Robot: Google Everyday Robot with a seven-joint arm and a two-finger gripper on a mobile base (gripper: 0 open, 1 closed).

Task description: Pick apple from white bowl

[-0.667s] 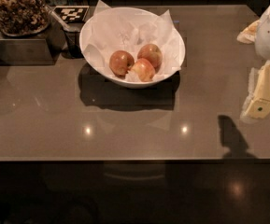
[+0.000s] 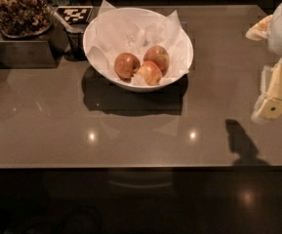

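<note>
The white bowl [image 2: 97,42], lined with crumpled white paper, stands at the back middle of the brown table. It holds three apples. The red-orange apple [image 2: 157,57] lies at the back right of the group. A darker brownish-red apple [image 2: 126,65] lies to its left and a paler apple [image 2: 150,73] in front, both touching it. My gripper [image 2: 275,97], cream and white, hangs at the right edge of the view above the table. It is well to the right of the bowl, apart from it, and nothing shows in it.
A tray of brown nuts [image 2: 14,9] sits on a metal box [image 2: 26,50] at the back left. A checkered marker card [image 2: 74,14] lies to the left of the bowl's back part. The table's front edge [image 2: 130,165] runs across the lower view.
</note>
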